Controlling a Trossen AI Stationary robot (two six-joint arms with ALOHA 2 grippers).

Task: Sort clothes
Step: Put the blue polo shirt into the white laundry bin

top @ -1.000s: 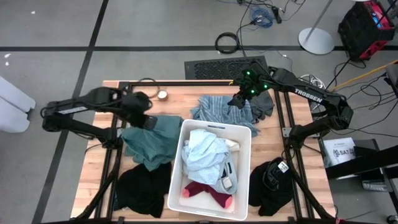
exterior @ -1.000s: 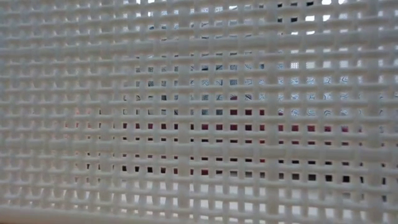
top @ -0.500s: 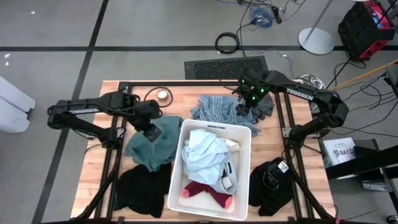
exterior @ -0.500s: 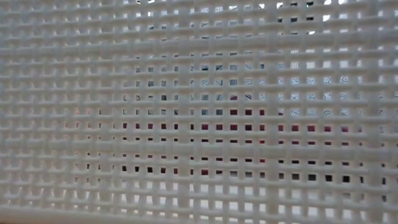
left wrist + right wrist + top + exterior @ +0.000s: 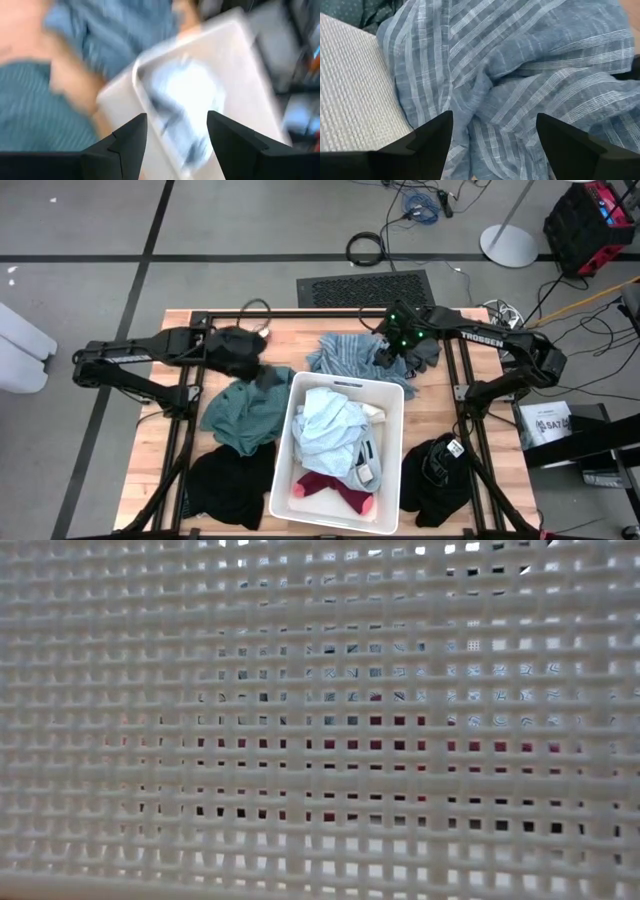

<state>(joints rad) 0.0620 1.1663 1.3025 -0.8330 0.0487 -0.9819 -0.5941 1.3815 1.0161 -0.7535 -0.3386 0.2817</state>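
a black garment lies at the table's near left corner, with a teal garment just beyond it, against the bin's left wall. the left gripper hangs over the teal garment's far edge beside the bin's corner, fingers parted and empty. the bin holds a light blue garment and a pink sock. behind it lies a striped garment; the right gripper hovers just above it, jaws wide, empty. another black garment lies right of the bin.
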